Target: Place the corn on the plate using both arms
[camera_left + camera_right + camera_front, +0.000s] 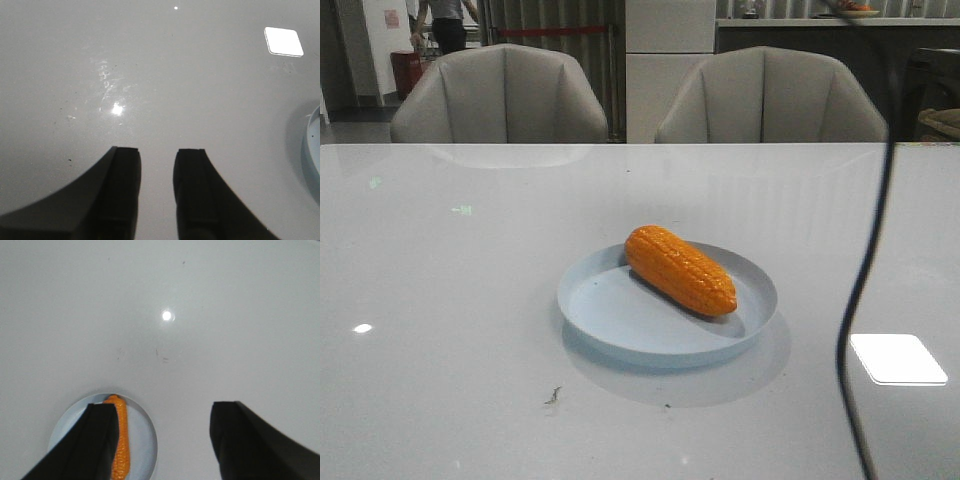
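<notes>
An office or lab-like indoor room: 2 grey padded chairs [500,92] stand along the far edge of a glossy white table [440,300], with a dark counter [800,40] behind and a person [447,22] beyond the far-left corner

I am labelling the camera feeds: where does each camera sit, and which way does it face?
Front: looks forward over the table at the corn lying on the plate; no arm shows.
Left wrist: on the left arm, facing down at bare table; left pincer and the plate's rim show.
Right wrist: above the plate; right pincer open.
All three share the plate.
</notes>
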Tool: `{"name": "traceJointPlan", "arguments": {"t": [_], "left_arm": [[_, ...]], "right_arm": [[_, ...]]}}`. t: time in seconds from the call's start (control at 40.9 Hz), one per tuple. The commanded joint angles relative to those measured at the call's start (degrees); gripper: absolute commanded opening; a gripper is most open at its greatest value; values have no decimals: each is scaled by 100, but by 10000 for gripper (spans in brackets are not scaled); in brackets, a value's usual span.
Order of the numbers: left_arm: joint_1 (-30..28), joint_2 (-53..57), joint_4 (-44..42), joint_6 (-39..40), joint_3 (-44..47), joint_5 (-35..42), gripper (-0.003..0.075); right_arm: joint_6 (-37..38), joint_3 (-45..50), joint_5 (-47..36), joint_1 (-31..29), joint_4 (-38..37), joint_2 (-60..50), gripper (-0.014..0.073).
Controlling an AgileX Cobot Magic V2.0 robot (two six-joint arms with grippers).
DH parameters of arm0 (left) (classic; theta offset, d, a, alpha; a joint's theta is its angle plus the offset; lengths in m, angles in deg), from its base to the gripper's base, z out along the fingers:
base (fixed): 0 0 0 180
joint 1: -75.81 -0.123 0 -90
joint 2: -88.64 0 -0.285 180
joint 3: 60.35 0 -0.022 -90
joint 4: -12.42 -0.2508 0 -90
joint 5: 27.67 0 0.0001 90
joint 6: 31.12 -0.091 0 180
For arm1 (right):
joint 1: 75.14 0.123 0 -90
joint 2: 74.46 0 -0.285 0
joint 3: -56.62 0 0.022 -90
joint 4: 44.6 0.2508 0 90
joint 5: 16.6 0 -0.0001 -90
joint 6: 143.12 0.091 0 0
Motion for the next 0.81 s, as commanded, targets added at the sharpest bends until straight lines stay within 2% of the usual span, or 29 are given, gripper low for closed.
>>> {"name": "traceJointPlan", "arguments": {"t": [0.0,0.171,0.293,0.537,0.635,0.781], "left_arm": [[8,115,70,68,-155,375,260],[8,115,70,68,-155,375,260],[8,115,70,68,-155,375,260],[8,115,70,68,-155,375,260],[8,115,70,68,-155,375,260],[8,115,70,68,-155,375,260]], "right_arm": [[4,-133,61,-269,13,-684,507],[4,731,-173,-847,8,-1376,507],[4,1834,-781,-1269,8,-2090,507],[-2,4627,-2194,-1791,-28,-3710,507],[-2,6136,-2965,-1813,-155,-4621,507],[40,7586,-3319,-1813,-141,-5488,507]]}}
